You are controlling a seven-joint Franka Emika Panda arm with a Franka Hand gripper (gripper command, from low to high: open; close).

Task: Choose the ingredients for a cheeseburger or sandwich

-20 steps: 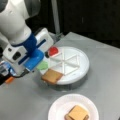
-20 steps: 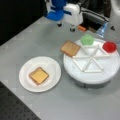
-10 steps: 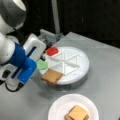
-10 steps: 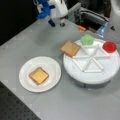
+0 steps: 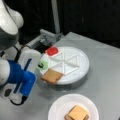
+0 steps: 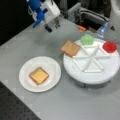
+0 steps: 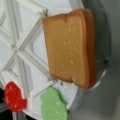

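My gripper [image 6: 52, 26] hangs open and empty above the bare table, to a front view's left of the white sectioned tray [image 6: 87, 80]. A brown toast square [image 6: 70, 48] [image 5: 52, 76] [image 7: 70, 47] lies on the tray's rim and overhangs it slightly. The green leaf [image 6: 87, 39] [image 5: 42, 65] [image 7: 53, 105] and the red disc [image 6: 109, 46] [image 5: 52, 51] [image 7: 13, 96] rest on the tray's rim. On the paper plate [image 6: 53, 71] [image 5: 56, 110] sits the sandwich [image 6: 38, 75] [image 5: 77, 113], with yellow cheese on top and brown toast under it. No patty shows.
The arm's blue and white wrist [image 5: 23, 80] stands close to the tray [image 5: 83, 71]. A grey metal fixture [image 6: 86, 15] [image 5: 48, 37] sits behind the tray, with a small orange piece [image 6: 81, 28] beside it. A dark perforated board [image 6: 15, 110] borders the table.
The gripper has drawn back from the tray and the toast, moving toward a front view's left, and holds nothing. The ingredients and the sandwich have stayed put.
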